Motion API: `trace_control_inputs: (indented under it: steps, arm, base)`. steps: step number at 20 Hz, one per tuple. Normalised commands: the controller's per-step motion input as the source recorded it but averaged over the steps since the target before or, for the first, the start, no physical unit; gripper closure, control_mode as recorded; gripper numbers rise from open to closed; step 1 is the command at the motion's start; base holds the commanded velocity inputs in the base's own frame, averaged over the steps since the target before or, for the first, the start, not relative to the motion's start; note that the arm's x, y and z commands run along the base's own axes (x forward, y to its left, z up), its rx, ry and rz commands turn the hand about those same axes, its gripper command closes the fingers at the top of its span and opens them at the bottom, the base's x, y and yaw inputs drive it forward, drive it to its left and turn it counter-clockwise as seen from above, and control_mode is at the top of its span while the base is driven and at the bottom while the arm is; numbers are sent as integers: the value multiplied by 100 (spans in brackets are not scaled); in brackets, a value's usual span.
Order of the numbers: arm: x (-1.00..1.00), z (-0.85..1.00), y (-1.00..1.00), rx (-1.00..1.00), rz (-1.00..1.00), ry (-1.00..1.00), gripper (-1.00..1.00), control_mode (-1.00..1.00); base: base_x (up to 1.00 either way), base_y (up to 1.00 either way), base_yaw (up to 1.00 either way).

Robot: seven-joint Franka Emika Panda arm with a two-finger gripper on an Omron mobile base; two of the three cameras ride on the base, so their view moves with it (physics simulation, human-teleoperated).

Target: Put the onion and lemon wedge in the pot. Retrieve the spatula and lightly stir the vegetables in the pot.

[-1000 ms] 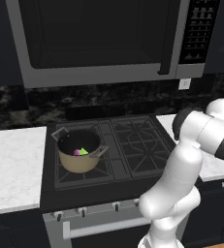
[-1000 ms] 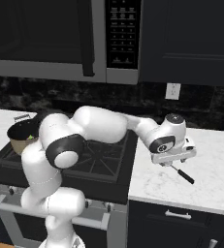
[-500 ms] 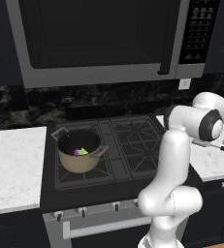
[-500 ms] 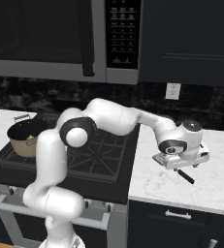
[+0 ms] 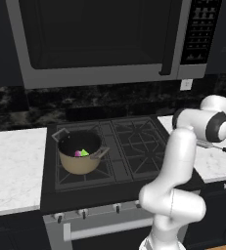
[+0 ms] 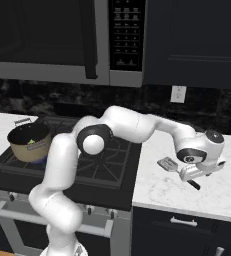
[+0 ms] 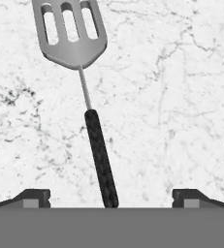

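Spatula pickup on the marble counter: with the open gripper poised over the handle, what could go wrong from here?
1. The spatula has a thin black handle lying flat on the counter; the open gripper may close above it or scrape the marble.
2. The handle lies slightly slanted between the fingertips, so the spatula could twist when squeezed.
3. The pot with the onion and lemon wedge is far across the stove; a loose grip might slip on the way.

Arm extended from base toward 3 o'clock, elbow raised, wrist bent downward. Gripper pointing straight down, jaws spread wide, nothing held between fingertips.
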Motion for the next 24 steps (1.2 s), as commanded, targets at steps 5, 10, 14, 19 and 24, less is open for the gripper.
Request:
trace_control_inputs:
  steps: [5, 10, 14, 19, 24]
  arm:
    - [4, -45, 0, -2, 12, 0, -100, -100]
    - [11, -26, 0, -2, 13, 0, -100, -100]
    - [26, -9, 0, 0, 5, 7, -100, -100]
    - [31, -26, 0, 0, 1, 10, -100, -100]
    - [22, -29, -2, 0, 2, 7, -100, -100]
  base:
    - [0, 0, 0]
    - [0, 0, 0]
    - [0, 0, 0]
    - [0, 0, 0]
    - [0, 0, 0]
